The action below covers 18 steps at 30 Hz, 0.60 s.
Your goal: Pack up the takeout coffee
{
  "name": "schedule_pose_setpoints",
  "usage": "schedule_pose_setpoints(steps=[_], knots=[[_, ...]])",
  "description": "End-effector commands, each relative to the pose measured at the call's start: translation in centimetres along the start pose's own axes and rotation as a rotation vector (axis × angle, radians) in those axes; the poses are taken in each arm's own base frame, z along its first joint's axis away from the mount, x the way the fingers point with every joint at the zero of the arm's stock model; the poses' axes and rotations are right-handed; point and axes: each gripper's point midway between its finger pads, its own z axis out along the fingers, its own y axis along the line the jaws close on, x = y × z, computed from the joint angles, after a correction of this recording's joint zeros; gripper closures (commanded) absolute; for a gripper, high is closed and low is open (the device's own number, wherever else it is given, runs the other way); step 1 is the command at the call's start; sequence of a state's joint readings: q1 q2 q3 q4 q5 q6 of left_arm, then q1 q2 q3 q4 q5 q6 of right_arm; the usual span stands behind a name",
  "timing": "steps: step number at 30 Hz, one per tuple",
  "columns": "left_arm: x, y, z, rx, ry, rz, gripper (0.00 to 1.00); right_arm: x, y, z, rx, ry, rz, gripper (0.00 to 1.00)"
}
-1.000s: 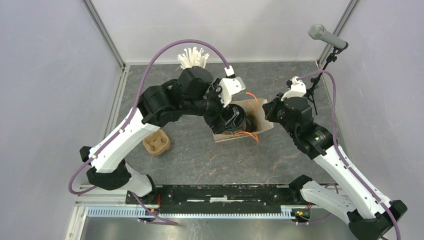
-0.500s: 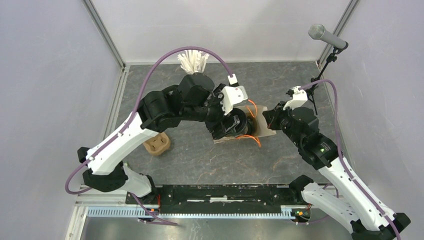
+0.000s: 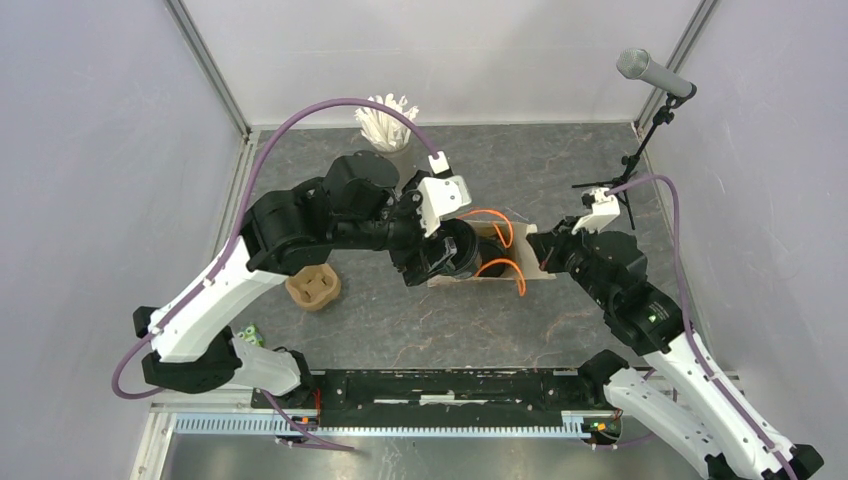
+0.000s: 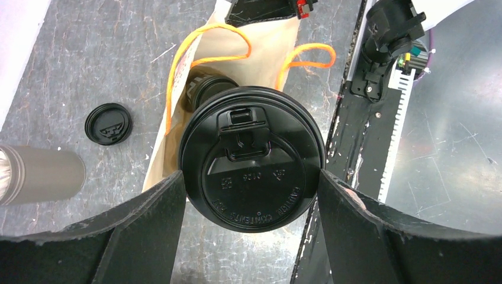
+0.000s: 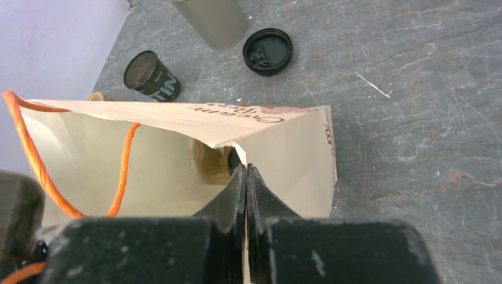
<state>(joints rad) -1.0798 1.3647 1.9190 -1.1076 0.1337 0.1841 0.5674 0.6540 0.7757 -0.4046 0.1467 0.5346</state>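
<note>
**Top external view.** The left gripper (image 3: 455,255) hangs over the near end of the paper bag (image 3: 480,281) and carries a lidded cup (image 3: 465,248). The right gripper (image 3: 540,258) is at the bag's far-right edge. A pulp carrier (image 3: 313,288) sits on the bench (image 3: 400,330), well apart from the bag. The grey cup (image 3: 385,130) of straws stands at the back.

**Left wrist view.** The left gripper (image 4: 251,177) stands wide, with both fingers (image 4: 142,225) pressed against the sides of the lidded cup (image 4: 251,160). The cup is above the bag's mouth, between the orange handles (image 4: 201,59), and is not yet inside. A second cup (image 4: 210,89) shows inside the bag. A loose lid (image 4: 108,124) lies on the bench.

**Right wrist view.** The right gripper (image 5: 245,177) is closed flat on the bag's wall (image 5: 284,154) and holds the mouth open. An open cup (image 5: 151,74) stands on the bench without a lid, and the loose lid (image 5: 267,51) lies near it.

**Progress.** One cup appears to be packed and one is about to go in. The open cup looks to need its lid before it is packed. I judge the task roughly half done.
</note>
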Motion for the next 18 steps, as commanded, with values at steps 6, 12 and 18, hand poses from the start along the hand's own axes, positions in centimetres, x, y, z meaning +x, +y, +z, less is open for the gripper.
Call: schedule_pose_setpoints(steps=[6, 12, 18], knots=[[0.4, -0.1, 0.6, -0.006, 0.026, 0.042, 0.47, 1.1, 0.5, 0.0, -0.062, 0.002, -0.019, 1.00], [-1.2, 1.9, -0.2, -0.127, -0.002, 0.082, 0.48, 0.3, 0.6, -0.1, -0.055, -0.008, -0.025, 1.00], [-1.0, 2.7, -0.1, -0.167, 0.014, 0.120, 0.47, -1.3, 0.4, -0.1, 0.013, 0.004, -0.009, 0.96]])
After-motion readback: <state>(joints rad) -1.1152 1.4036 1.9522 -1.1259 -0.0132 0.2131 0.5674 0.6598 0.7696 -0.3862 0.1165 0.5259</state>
